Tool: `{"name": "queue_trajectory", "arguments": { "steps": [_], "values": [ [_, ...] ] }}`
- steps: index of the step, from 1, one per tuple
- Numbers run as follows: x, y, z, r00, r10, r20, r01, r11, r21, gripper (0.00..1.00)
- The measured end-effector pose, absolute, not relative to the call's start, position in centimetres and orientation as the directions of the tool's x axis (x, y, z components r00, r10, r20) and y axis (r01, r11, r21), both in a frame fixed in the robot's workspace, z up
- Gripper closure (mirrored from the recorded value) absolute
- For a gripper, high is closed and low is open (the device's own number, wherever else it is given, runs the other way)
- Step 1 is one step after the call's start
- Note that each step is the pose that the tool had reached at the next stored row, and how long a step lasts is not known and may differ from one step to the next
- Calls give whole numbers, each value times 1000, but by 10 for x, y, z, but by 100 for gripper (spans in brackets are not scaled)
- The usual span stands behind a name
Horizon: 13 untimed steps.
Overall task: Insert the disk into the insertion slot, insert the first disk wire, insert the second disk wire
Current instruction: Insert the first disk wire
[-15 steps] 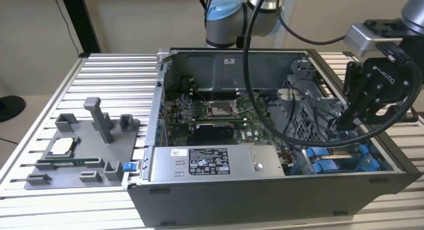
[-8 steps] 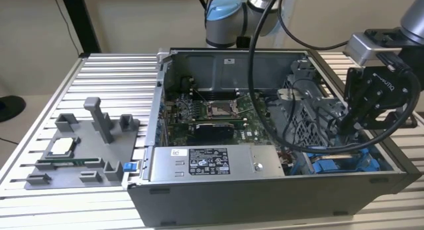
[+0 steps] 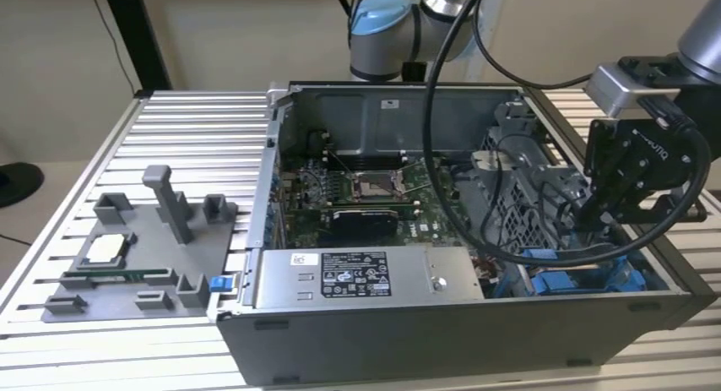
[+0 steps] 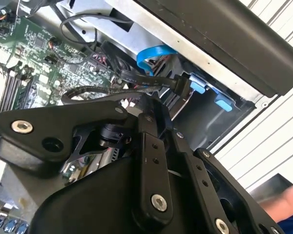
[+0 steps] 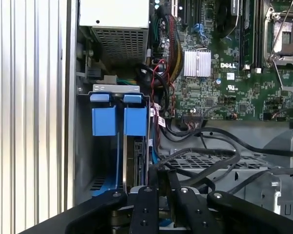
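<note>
Disk [image 3: 569, 283] seated in insertion slot [image 5: 116, 89]

Stands on edge at lower right of the exterior view, inside the computer case [image 3: 451, 340]. Just above: gripper [image 3: 588, 220], fingers pressed together among black wires [image 4: 146, 80]; grip on one unclear.

In the exterior view the case wall [image 3: 451, 332] and a thick black cable [image 3: 580, 257] hid all of the disk [image 3: 569, 283] but strips of its blue frame, and the lower end of the tool [image 3: 593, 215] was lost among loose wires. In both wrist views the tool's black body ran off the picture's edge and covered part of the insertion slot [image 5: 116, 88]. A blurred bit of a person [image 4: 285, 209] was cut off at a corner of the second wrist view.
</note>
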State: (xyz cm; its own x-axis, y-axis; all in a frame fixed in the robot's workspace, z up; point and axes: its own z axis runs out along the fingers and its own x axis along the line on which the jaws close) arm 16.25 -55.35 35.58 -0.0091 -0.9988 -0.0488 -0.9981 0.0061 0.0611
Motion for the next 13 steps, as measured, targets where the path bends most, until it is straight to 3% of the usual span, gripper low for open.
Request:
{"name": "queue_trajectory", "arguments": {
  "steps": [13],
  "values": [
    [162,-553,346,-9,-999,-37,-998,7,61,100]
  ]
}}
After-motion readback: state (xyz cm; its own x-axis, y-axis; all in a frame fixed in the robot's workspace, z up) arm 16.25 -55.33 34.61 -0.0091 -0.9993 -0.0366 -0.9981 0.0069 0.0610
